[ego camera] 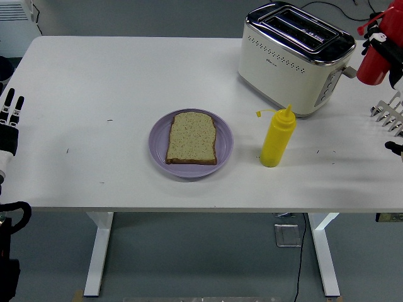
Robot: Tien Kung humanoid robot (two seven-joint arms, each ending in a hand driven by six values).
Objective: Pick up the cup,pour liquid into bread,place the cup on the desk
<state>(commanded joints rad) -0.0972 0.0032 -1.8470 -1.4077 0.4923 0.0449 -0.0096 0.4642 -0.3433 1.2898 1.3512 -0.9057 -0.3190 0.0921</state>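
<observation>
Squeeze bottle (277, 138), yellow with its small cap hanging open beside the nozzle, stands upright and untouched on the white surface (113, 82), between the toaster (294, 56) and the lilac plate (191, 145) of bare bread (191, 138); the work has begun. Right hand (391, 123) moves at the edge, fingers closed around a red object; left hand (9, 123) rests with straight fingers.

Bystanders on the white desk (94, 75)

A cream and chrome two-slot toaster (295, 58) stands at the far right, its cord trailing off behind. A yellow squeeze bottle (277, 136) stands upright just in front of it, cap hanging open on its tether. A red bottle (376, 56) hangs at the right edge.
</observation>
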